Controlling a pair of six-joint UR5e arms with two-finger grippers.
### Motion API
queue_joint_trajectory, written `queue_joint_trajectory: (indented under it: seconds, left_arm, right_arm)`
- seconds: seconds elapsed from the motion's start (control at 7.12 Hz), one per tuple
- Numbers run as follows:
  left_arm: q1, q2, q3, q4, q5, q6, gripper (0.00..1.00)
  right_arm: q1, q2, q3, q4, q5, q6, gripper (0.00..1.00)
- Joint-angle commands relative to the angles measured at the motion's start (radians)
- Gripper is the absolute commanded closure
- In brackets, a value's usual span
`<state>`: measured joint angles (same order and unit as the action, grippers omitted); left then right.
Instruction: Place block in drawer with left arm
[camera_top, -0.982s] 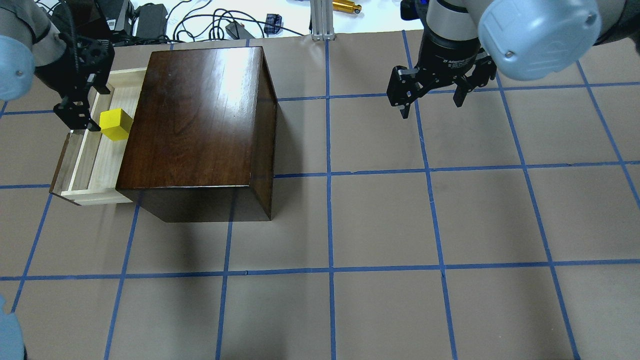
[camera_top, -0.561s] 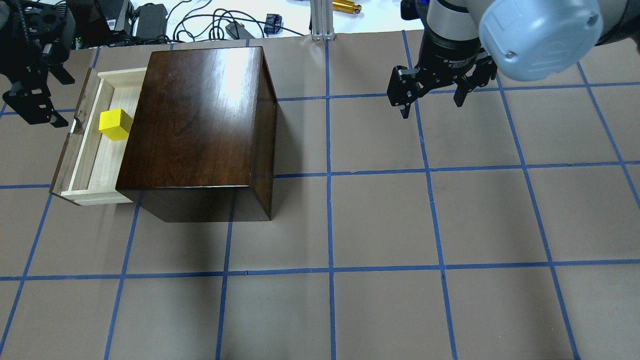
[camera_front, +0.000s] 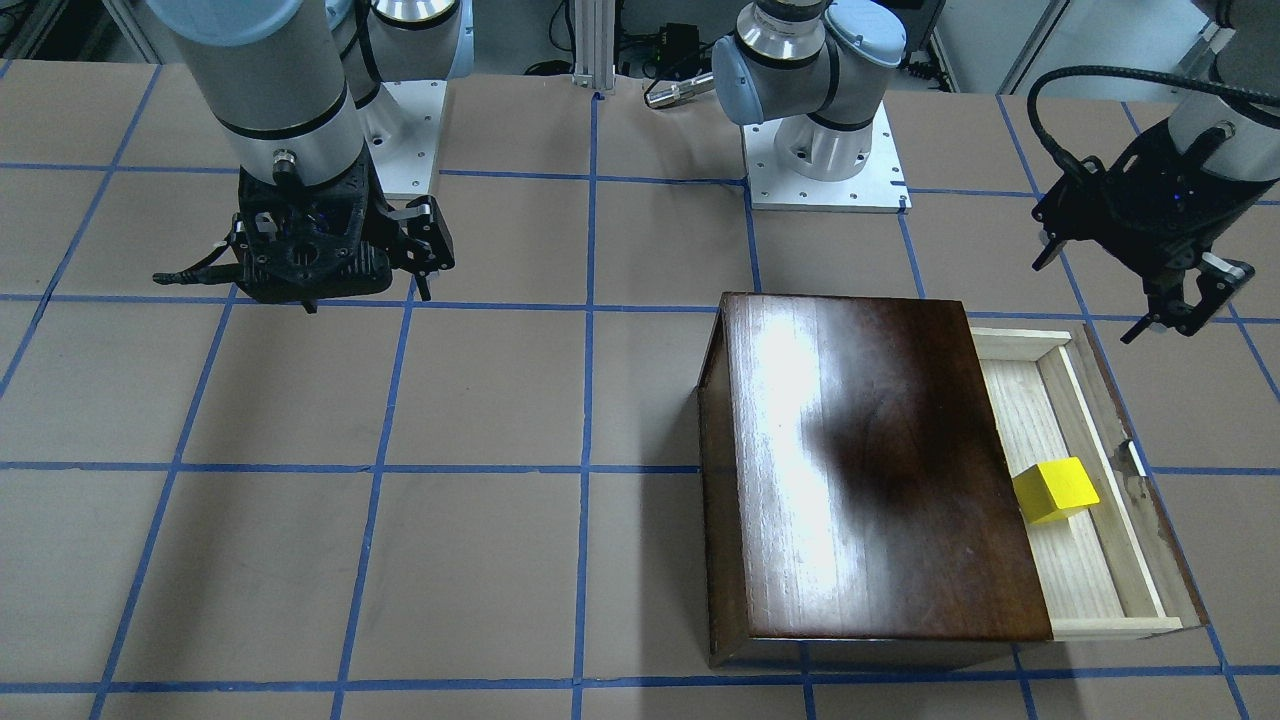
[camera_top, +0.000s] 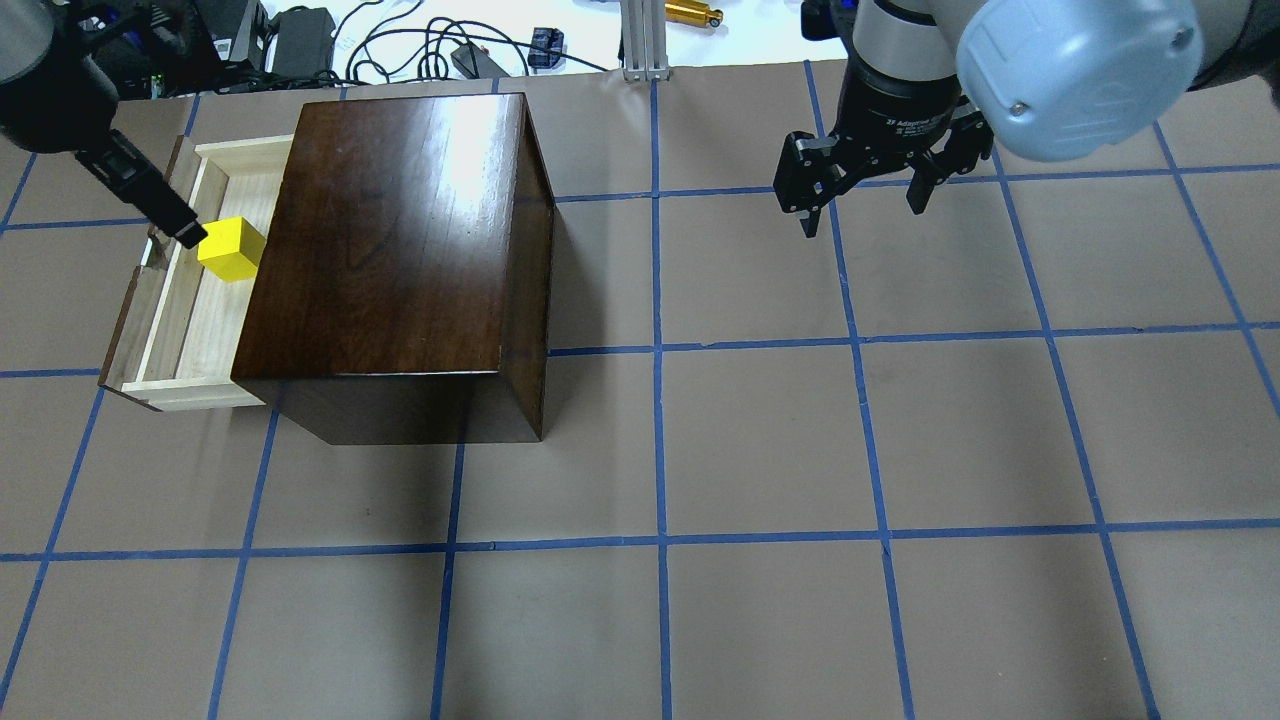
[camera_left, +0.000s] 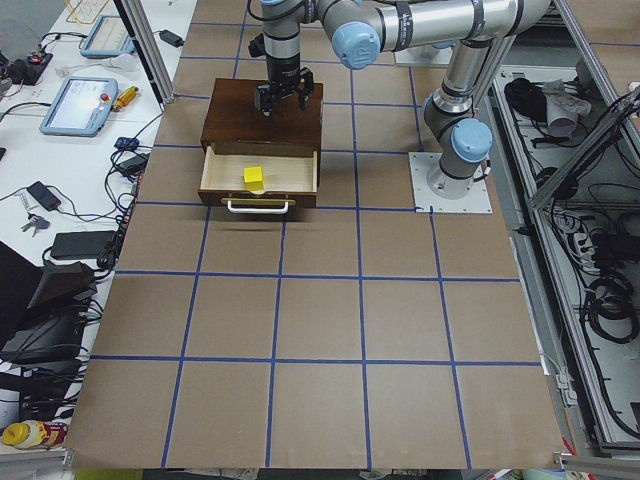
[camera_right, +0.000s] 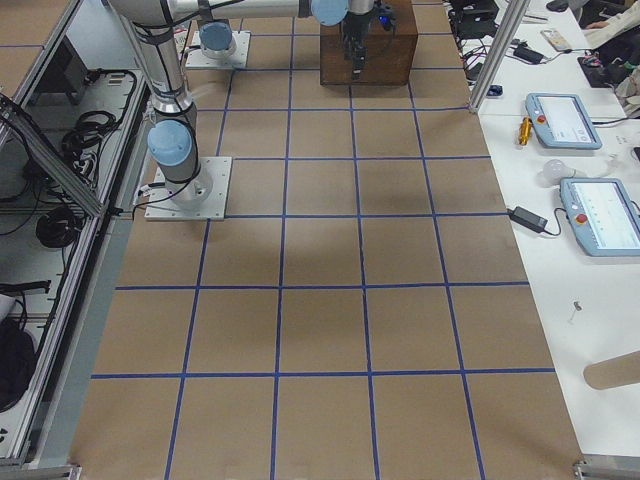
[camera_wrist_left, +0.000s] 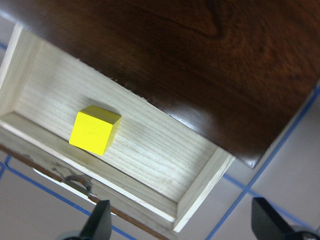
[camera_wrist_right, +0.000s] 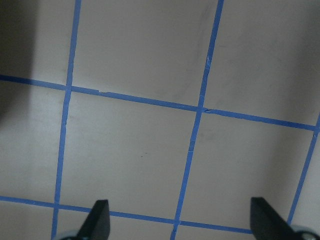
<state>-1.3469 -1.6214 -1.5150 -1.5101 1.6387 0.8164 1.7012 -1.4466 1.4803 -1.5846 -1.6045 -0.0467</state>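
Observation:
The yellow block (camera_front: 1055, 490) lies alone on the floor of the open drawer (camera_front: 1015, 400), close against the dark wooden box (camera_front: 870, 470). It also shows in the overhead view (camera_top: 230, 248) and the left wrist view (camera_wrist_left: 95, 130). My left gripper (camera_front: 1182, 303) hangs open and empty, raised above the table just behind the drawer's far end. In the left wrist view its fingertips (camera_wrist_left: 102, 220) frame the drawer (camera_wrist_left: 150, 155) from above. My right gripper (camera_top: 863, 212) is open and empty over bare table, well away from the box (camera_top: 390, 230).
The table is brown paper with a blue tape grid. Cables, power bricks and an aluminium post (camera_top: 640, 40) lie beyond the far edge. Both arm bases (camera_front: 825, 160) stand on the robot's side of the table.
My left gripper has lifted off the drawer, away from the block, and now hangs high above its front edge. The block has stayed in the drawer. The right arm has not moved.

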Motion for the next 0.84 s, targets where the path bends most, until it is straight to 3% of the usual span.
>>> queue_joint_trajectory:
  seconds: [0.0, 0.14, 0.28, 0.7]
  left_arm:
    - [-0.124, -0.011, -0.011, 0.030, -0.005, -0.496, 0.00]
    - [-0.182, -0.018, -0.013, 0.036, -0.007, -0.686, 0.00]
    - [-0.237, -0.017, -0.013, 0.033, -0.005, -0.730, 0.00]
    - [-0.248, -0.005, -0.013, 0.028, -0.014, -0.735, 0.00]
  right_arm:
    - [0.000, 0.000, 0.000, 0.000, 0.000, 0.001, 0.00]
    - [0.000, 0.000, 0.000, 0.000, 0.000, -0.001, 0.00]
    - [0.000, 0.000, 0.000, 0.000, 0.000, 0.001, 0.00]
    - [0.000, 0.000, 0.000, 0.000, 0.000, -0.001, 0.00]
